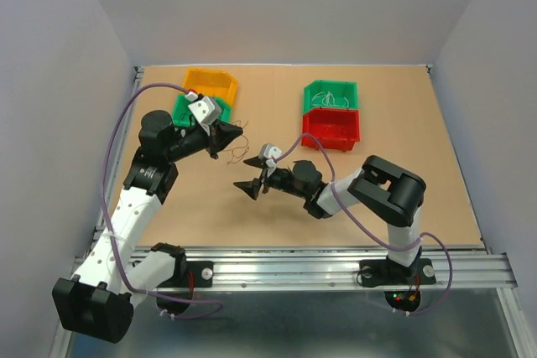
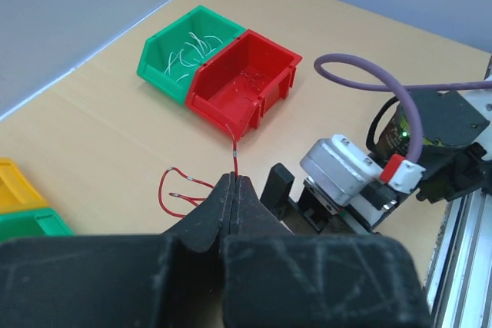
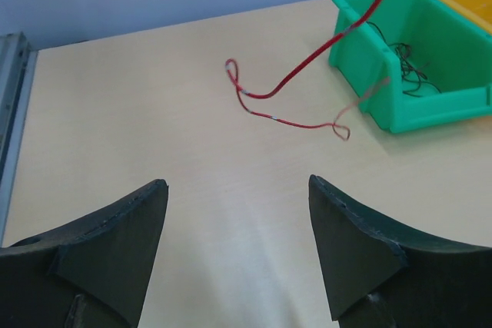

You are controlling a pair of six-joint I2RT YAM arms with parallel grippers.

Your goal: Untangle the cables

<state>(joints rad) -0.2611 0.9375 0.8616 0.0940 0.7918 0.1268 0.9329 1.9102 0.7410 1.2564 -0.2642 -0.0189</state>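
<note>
The cables are thin red wires with pale sections. My left gripper is shut on one red wire and holds it above the table. In the left wrist view the wire rises from the closed fingertips of the gripper, and its loops hang to the left. My right gripper is open and empty, low over the table just right of and below the wires. In the right wrist view the red wire dangles ahead of and above the open gripper, not touching it.
A green bin and a yellow bin stand behind the left gripper; the green one holds dark wires. At the back right, a green bin with white wires stands against a red bin.
</note>
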